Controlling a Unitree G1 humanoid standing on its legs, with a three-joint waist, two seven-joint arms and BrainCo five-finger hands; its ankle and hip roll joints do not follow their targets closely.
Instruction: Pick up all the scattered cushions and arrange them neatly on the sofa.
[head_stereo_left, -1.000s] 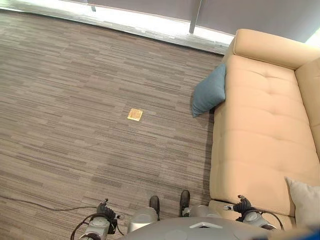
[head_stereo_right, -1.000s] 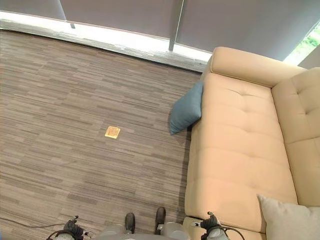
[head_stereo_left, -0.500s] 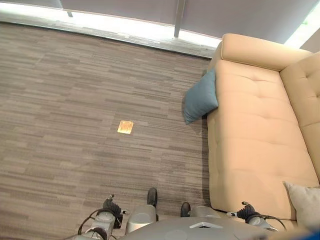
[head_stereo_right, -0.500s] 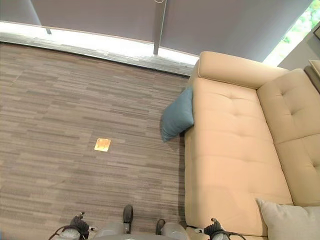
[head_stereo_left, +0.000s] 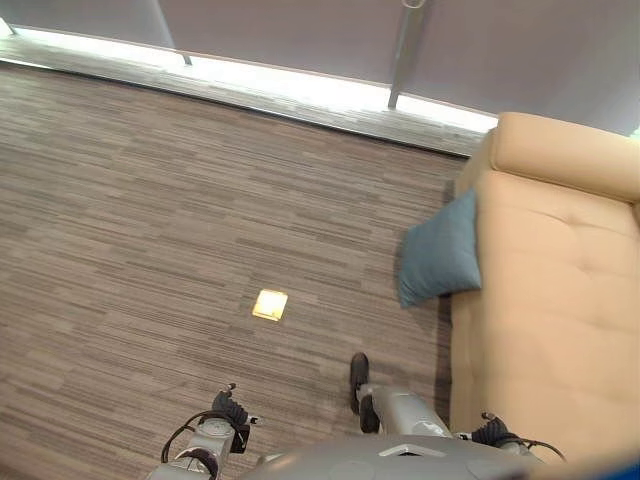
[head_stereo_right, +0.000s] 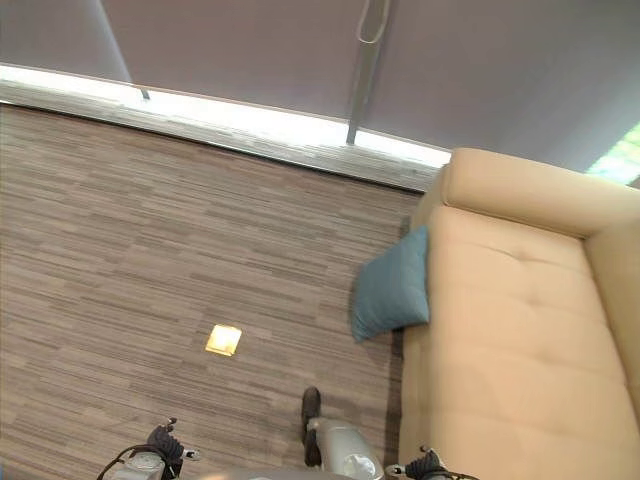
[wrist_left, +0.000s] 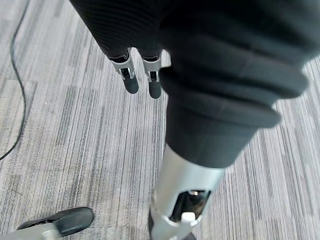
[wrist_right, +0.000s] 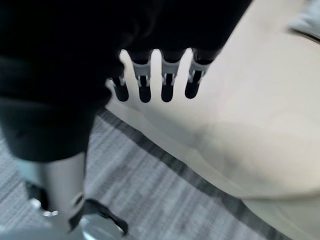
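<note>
**Walking toward the blue cushion by the sofa**

Moving forward is what stands out over the last second: the whole picture has shifted, so the head camera has moved, not the furniture. The pale cushion that lay at the near end of the seat has slid out of frame on the right, and more of the window blinds has come in at the top. The blue cushion (head_stereo_left: 438, 250) itself has not budged. It stands on its lower corner on the floor, leaning against the front edge of the tan sofa (head_stereo_left: 560, 300) near the far armrest, not on the seat. A small brass floor plate (head_stereo_left: 270, 304) lies well apart from it on the carpet.

Both hands hang low and idle at the robot's sides. The left robot hand (wrist_left: 142, 75) shows in its wrist view with fingers hanging straight and relaxed over bare carpet, holding nothing. The right robot hand (wrist_right: 155, 80) is likewise loose, its fingers straight in a row above the sofa's front edge and the strip of floor beside it, with nothing in its grasp.

For the task, this reads as the approach stage rather than any grasp. The blue cushion looks like the next target, and it is well ahead of the robot, out of reach of either hand. My judgement is that the robot must walk forward along the sofa's front before a hand can close on the cushion and lift it onto the seat.
</note>
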